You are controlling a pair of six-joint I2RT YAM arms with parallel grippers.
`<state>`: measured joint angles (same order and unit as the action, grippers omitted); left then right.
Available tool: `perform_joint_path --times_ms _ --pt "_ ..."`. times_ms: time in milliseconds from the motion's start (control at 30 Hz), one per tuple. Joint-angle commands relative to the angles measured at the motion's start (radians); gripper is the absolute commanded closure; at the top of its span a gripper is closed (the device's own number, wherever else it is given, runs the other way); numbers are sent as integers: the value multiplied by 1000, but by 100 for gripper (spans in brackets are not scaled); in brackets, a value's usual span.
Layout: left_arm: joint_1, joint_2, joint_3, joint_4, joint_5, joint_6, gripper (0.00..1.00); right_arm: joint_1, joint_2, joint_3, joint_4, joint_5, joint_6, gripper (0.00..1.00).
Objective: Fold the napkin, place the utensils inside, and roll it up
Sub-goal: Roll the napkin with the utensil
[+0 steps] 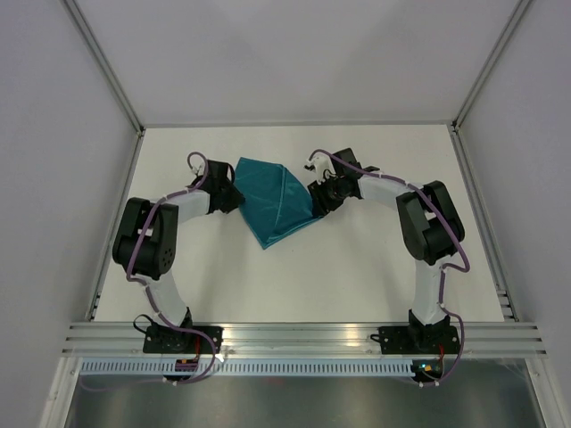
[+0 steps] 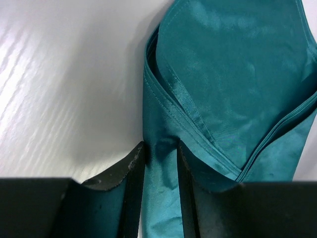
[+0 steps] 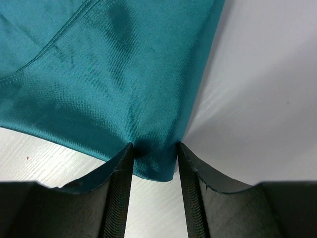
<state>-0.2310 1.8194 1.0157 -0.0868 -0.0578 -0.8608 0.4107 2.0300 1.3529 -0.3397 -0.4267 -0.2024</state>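
From above, the folded napkin (image 1: 272,203) lies mid-table on the white table (image 1: 357,276) between both arms, its pointed end toward the near edge. The left wrist view shows layered, hemmed, faintly shiny cloth pinched in the left gripper (image 2: 157,171). In the right wrist view, the right gripper (image 3: 154,161) clamps a smooth corner.

White table (image 1: 357,276) inside pale walls (image 1: 53,134), aluminium rail (image 1: 303,334) (slotted strip (image 1: 303,366) beneath) along near edge.

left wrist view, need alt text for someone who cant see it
The left gripper pinches a bunched edge of a dark teal cloth napkin between its two black fingers. The napkin's folded layers, hems showing, spread away over a glossy white table.
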Motion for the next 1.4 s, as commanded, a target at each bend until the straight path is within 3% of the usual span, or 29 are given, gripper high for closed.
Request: perform_joint_path --times_ms 0,267,633,1067,1367 --pt "2 55 55 2 44 51 63 -10 -43 -29 -41 -21 49 53" --pt "-2 145 188 -44 124 140 62 -27 -89 -69 -67 -46 132 53" --pt "-57 339 526 -225 268 312 60 -29 -139 -116 -111 -133 195 53" --pt "-99 403 603 -240 332 342 58 -30 -189 -161 -127 -124 238 53" --pt "-73 351 586 -249 262 347 52 -36 -229 -175 -130 -103 262 52"
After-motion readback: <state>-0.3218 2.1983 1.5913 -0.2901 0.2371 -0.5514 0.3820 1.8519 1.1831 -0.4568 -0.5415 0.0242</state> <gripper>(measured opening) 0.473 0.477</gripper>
